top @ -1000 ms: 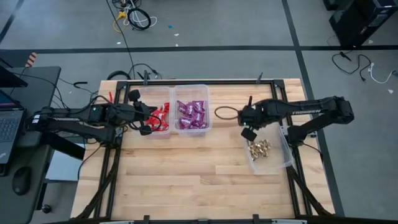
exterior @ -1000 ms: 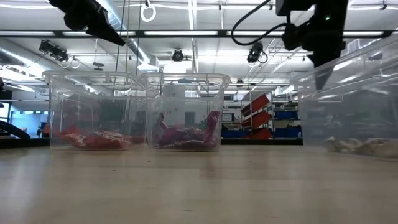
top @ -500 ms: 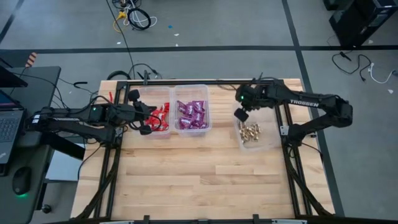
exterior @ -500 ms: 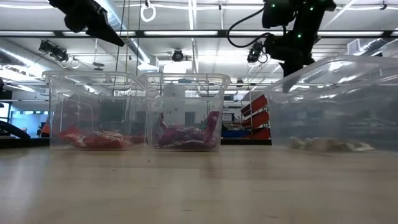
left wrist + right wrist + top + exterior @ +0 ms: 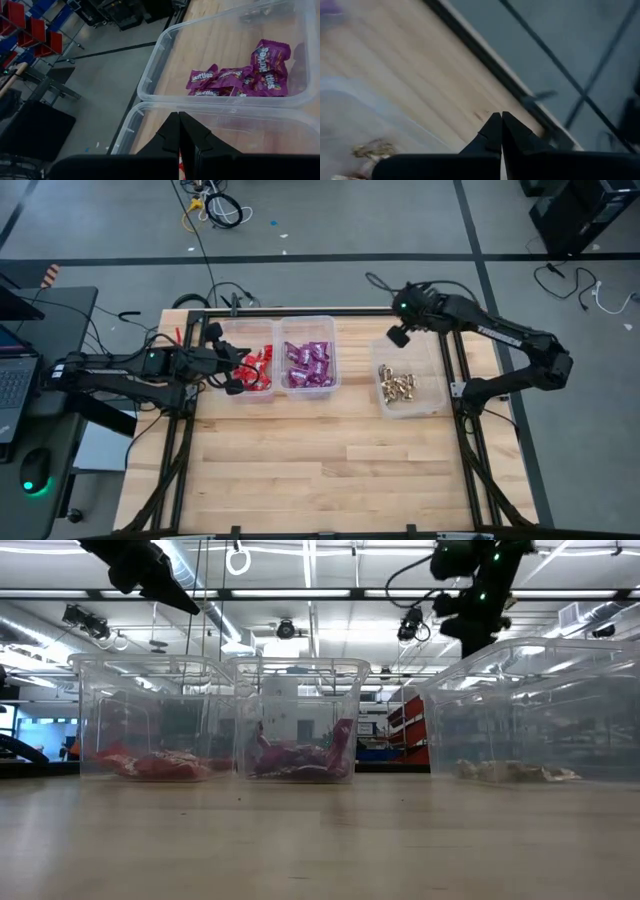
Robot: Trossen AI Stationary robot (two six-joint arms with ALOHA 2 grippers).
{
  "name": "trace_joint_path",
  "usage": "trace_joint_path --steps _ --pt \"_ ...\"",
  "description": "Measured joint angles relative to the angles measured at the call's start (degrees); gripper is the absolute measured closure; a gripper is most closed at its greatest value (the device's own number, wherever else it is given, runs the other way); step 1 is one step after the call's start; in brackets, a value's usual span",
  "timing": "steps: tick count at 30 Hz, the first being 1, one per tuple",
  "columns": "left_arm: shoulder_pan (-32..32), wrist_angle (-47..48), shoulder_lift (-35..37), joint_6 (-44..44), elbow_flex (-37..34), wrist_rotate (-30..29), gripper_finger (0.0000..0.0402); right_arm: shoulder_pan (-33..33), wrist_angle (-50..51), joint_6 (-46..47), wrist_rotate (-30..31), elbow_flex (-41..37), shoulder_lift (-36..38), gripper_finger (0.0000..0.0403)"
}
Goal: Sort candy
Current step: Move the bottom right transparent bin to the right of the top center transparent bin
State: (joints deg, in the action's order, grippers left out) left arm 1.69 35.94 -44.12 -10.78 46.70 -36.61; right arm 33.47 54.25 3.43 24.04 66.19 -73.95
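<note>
Three bins [image 5: 410, 375] filled, sorted. Both grippers, left [image 5: 232, 370] and right [image 5: 397, 337], pinched together, empty. Could clip gold bin's rim if lowered.

A light wooden table [image 5: 300, 470] in a black frame carries three clear plastic bins. The middle bin [image 5: 308, 323] sits at the far edge; the left bin [image 5: 232, 330] touches its left side, and the right bin [image 5: 425, 360] stands apart to its right.
</note>
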Motion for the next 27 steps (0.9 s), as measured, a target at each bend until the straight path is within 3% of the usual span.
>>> trace_joint_path --steps 3,7,13,20,27 --pt "0.0 0.0 0.0 0.8 0.0 0.0 0.0400 0.0 7.4 4.3 3.6 3.8 1.9 0.0403" --pt "0.0 -0.1 0.0 2.2 0.0 0.0 0.0400 0.0 20.2 14.8 3.9 6.5 4.1 0.0403" --pt "0.0 -0.1 0.0 2.9 0.0 0.0 0.0400 -0.7 33.4 24.7 -4.5 3.5 4.8 0.0403" --pt "0.0 -0.1 0.0 3.5 0.0 0.0 0.0400 -3.9 33.1 28.4 -13.2 -5.4 4.8 0.0403" --pt "0.0 -0.1 0.0 3.5 0.0 0.0 0.0400 -7.8 20.3 28.1 -16.9 -9.9 4.7 0.0403"
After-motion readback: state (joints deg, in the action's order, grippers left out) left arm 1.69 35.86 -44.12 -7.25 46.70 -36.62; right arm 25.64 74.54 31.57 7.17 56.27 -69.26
